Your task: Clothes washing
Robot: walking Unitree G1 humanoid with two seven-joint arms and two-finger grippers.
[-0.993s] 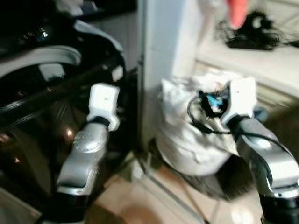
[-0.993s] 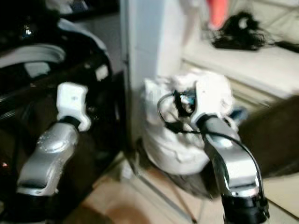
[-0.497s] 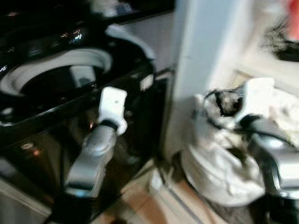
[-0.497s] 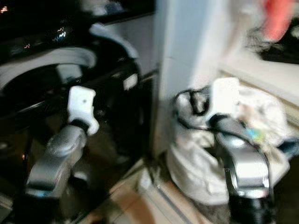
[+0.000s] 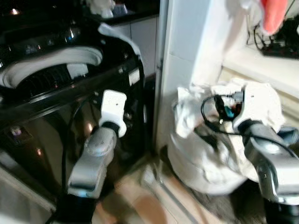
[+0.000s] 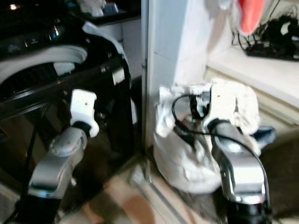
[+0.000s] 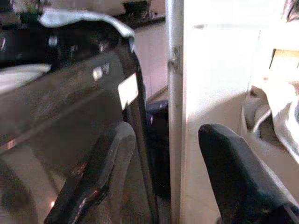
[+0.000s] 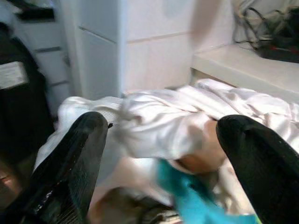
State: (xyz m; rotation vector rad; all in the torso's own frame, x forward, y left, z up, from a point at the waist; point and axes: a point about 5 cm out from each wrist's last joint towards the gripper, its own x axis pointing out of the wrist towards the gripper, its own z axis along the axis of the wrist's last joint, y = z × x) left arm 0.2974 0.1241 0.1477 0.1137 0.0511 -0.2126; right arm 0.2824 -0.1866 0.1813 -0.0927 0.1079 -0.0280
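Note:
A black top-loading washing machine [image 5: 51,107] stands at the left, its pale drum rim [image 5: 46,63] showing. Right of it, on the floor, sits a white heap of laundry [image 5: 201,149] in a bag. My left gripper [image 7: 166,133] is open and holds nothing, facing the washer's front corner [image 7: 126,88] and a white pillar. My right gripper [image 8: 163,123] is open just above the heap, with crumpled white cloth [image 8: 187,114] and a teal piece [image 8: 187,191] between and below its fingers. I cannot tell whether it touches them.
A white pillar [image 5: 187,46] rises between the washer and the laundry. Behind the heap runs a pale counter [image 5: 261,65] with black cables [image 5: 275,39]. A red item [image 5: 273,14] hangs above. Beige floor tiles [image 5: 140,205] lie in front.
The whole picture swung right and partly back, so the head camera moved. Both arms keep about the same raised pose, and the right gripper stays by the white heap.

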